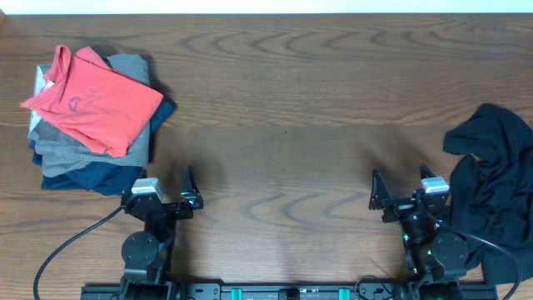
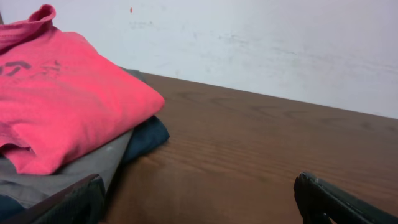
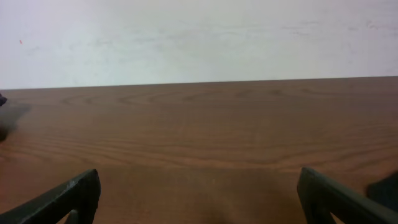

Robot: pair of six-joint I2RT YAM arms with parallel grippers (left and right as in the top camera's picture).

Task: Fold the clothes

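Note:
The coral-red T-shirt point(image 1: 96, 100) lies folded on top of a stack at the table's left; in the left wrist view the T-shirt point(image 2: 68, 93) fills the upper left. The black garment point(image 1: 491, 183) lies crumpled at the right edge, and only a sliver of it point(image 3: 387, 186) shows in the right wrist view. My left gripper point(image 1: 164, 185) point(image 2: 199, 183) stands open just right of the stack's near corner, nothing between its fingers. My right gripper point(image 1: 400, 182) point(image 3: 199, 174) is open too, over bare wood just left of the black garment.
Under the T-shirt lie a grey garment point(image 1: 58, 150) point(image 2: 93, 165) and a navy one point(image 1: 92, 175) point(image 2: 146, 140). The brown wooden table point(image 1: 283, 108) stretches between the two piles to a white wall point(image 3: 199, 37) at the far edge.

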